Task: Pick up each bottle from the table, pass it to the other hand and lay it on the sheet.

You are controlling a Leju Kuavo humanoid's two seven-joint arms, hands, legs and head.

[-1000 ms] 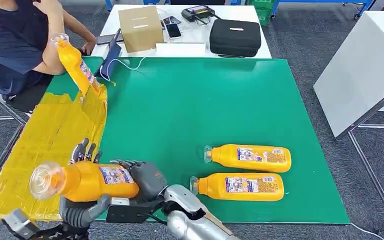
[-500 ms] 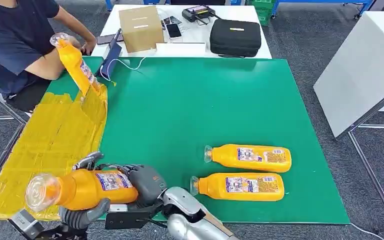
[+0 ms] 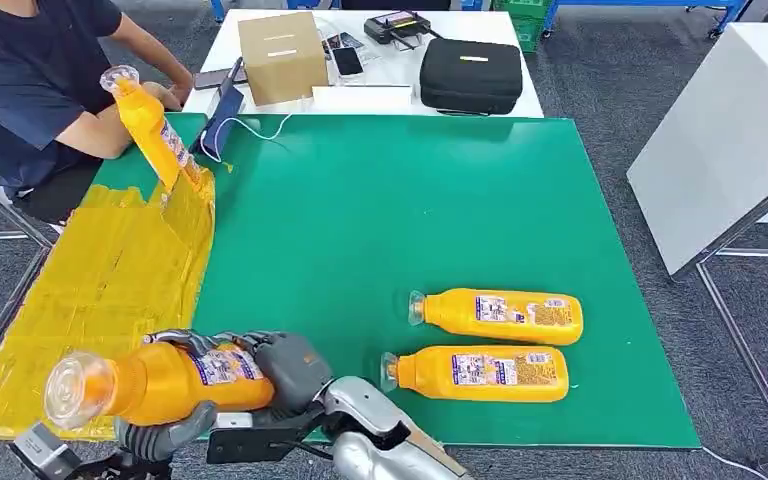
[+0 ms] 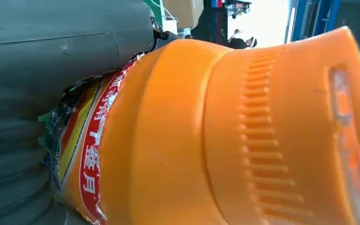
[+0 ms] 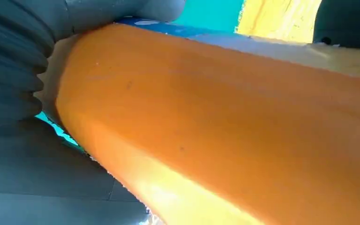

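Note:
An orange bottle (image 3: pixel 160 380) (image 4: pixel 215 140) (image 5: pixel 239 140) hangs level over the near corner of the yellow sheet (image 3: pixel 110 270), cap end pointing left. My left hand (image 3: pixel 165 432) (image 4: pixel 42 70) grips its middle, fingers (image 3: pixel 180 340) curled over the top and the thumb underneath. My right hand (image 3: pixel 290 368) (image 5: pixel 18 70) still holds the bottle's base. Two more orange bottles (image 3: pixel 495 315) (image 3: pixel 475 373) lie side by side on the green mat (image 3: pixel 380 220) to the right. At the sheet's far end another bottle (image 3: pixel 155 125) stands tilted beside a person.
The person sits at the far left corner. Behind the mat are a cardboard box (image 3: pixel 282 55), a black case (image 3: pixel 470 75), phones and a dark blue device (image 3: pixel 222 120) with a cable. A white table (image 3: pixel 720 140) stands to the right.
My left hand's fingers, upright and spread behind the bottle a second ago, have curled down over it. The bottle has sunk a little and shifted left.

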